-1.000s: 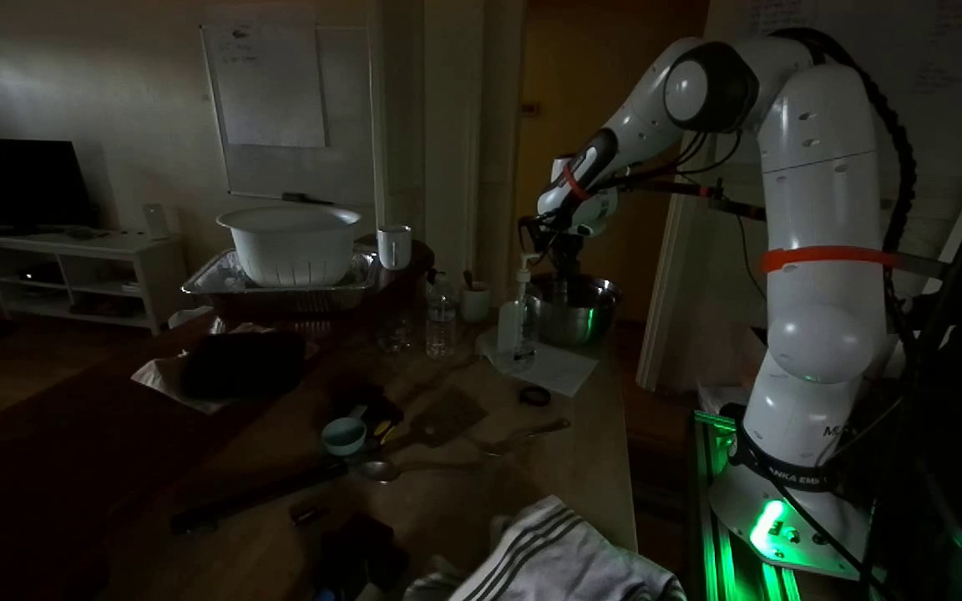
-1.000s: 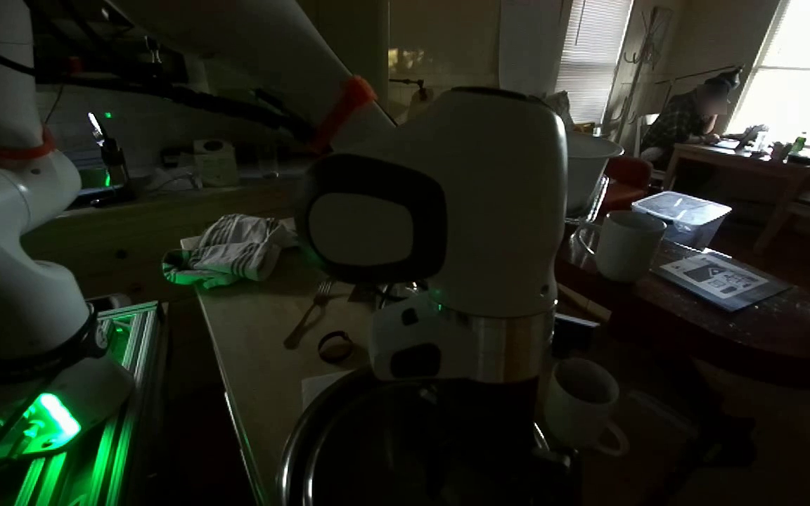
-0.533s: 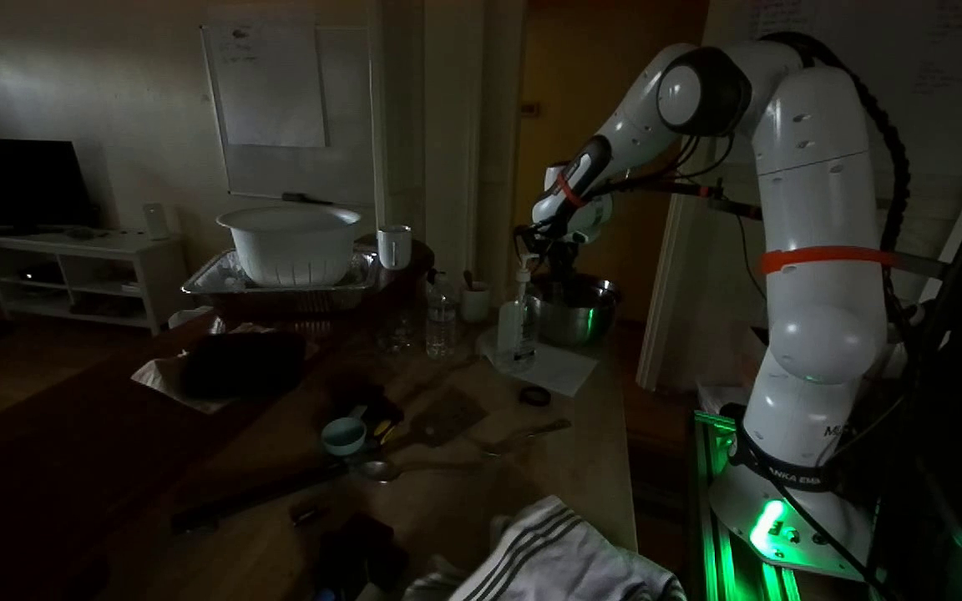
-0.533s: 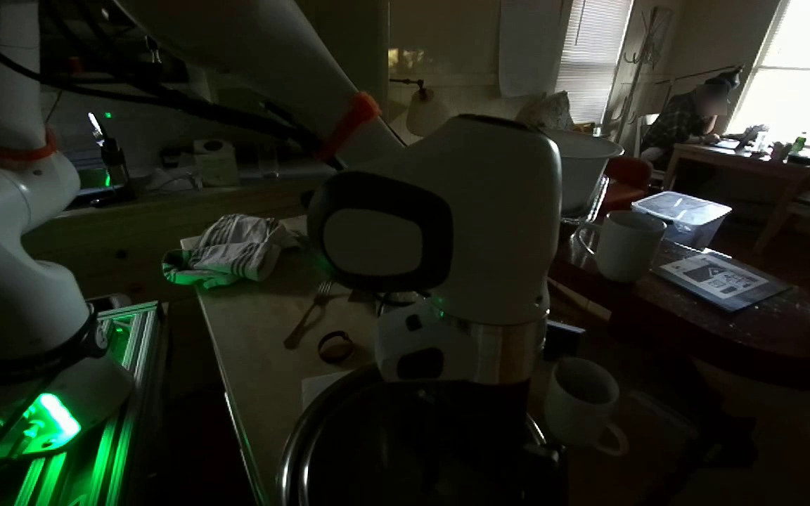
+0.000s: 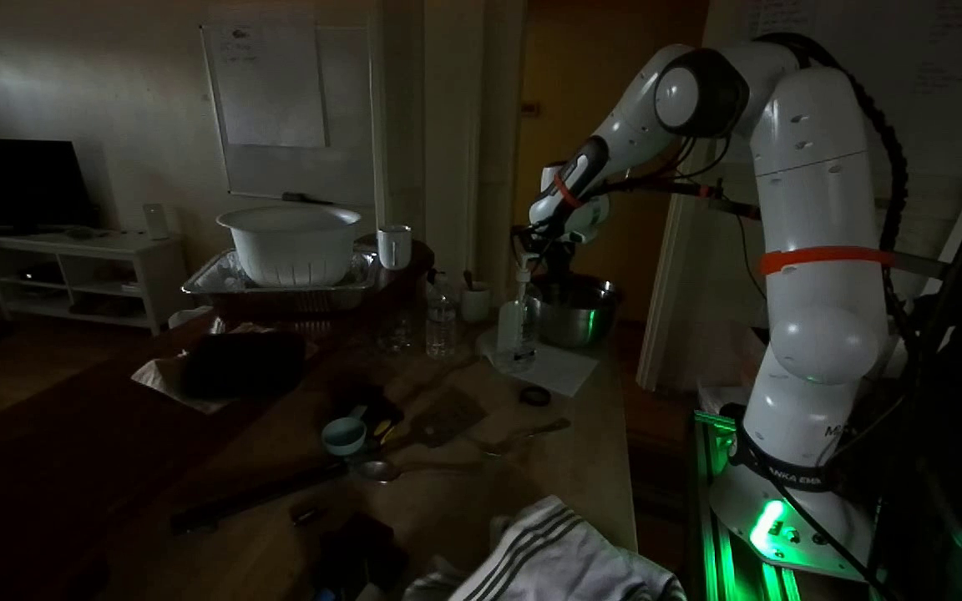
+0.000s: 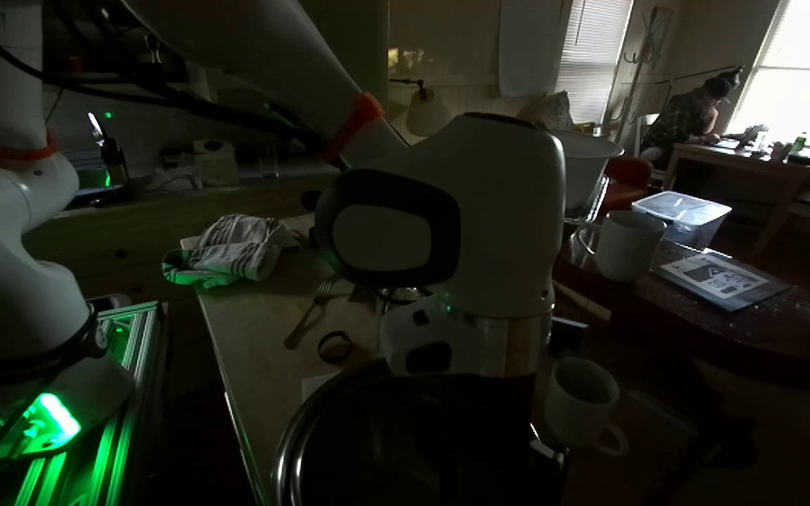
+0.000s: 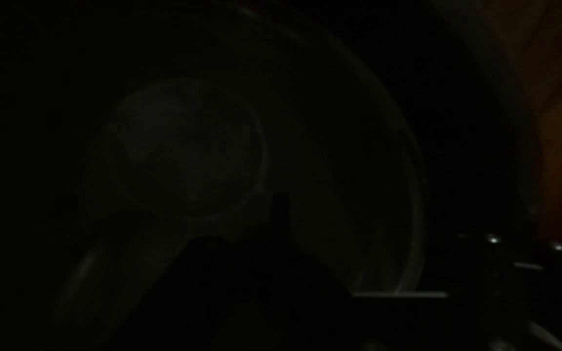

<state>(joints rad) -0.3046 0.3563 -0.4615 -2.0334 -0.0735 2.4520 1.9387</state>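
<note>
The gripper [image 7: 245, 222] shows black against a dim, round bowl [image 7: 330, 161]

White arm [image 5: 819, 196], orange bands [image 5: 828, 261]

I'm looking into a home.
I see a television [image 5: 13, 179], mugs [image 6: 631, 247], a striped towel [image 5: 569, 555], blinds [image 6: 593, 63] and a coat rack [image 6: 638, 74].

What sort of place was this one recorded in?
Probably a home's living area: a black flat-screen television on a low white stand, and a shiny round metal bowl on a pale wooden table.
</note>
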